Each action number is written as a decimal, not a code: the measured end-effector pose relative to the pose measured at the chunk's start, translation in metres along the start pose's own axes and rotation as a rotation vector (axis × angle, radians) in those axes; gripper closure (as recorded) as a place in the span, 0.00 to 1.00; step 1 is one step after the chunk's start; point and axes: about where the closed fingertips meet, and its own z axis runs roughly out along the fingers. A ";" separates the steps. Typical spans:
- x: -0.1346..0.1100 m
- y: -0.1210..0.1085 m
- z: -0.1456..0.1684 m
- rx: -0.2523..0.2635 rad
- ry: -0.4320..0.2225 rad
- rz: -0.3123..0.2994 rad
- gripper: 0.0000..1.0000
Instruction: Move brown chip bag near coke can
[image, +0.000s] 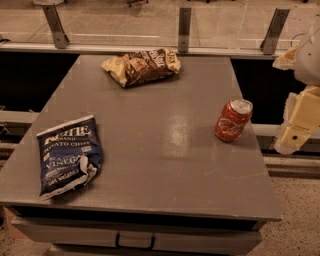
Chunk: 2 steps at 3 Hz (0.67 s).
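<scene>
Status: we're seeing the tool (299, 122) hanging past the tabletop's (165, 165) R edge, near the can (233, 120); it's spread open. The brown bag (142, 65) is lying at the far edge, well apart from the can. The blue bag (67, 155) is lying front L.

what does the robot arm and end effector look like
The end effector at the frame's right edge, beyond the small red soda can, is a blocky pale yellow-cream piece under a rounded white arm segment. No cables or markings show.
</scene>
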 end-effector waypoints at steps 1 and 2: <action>0.000 0.000 0.000 0.000 0.000 0.000 0.00; -0.007 -0.002 0.010 -0.017 -0.028 -0.013 0.00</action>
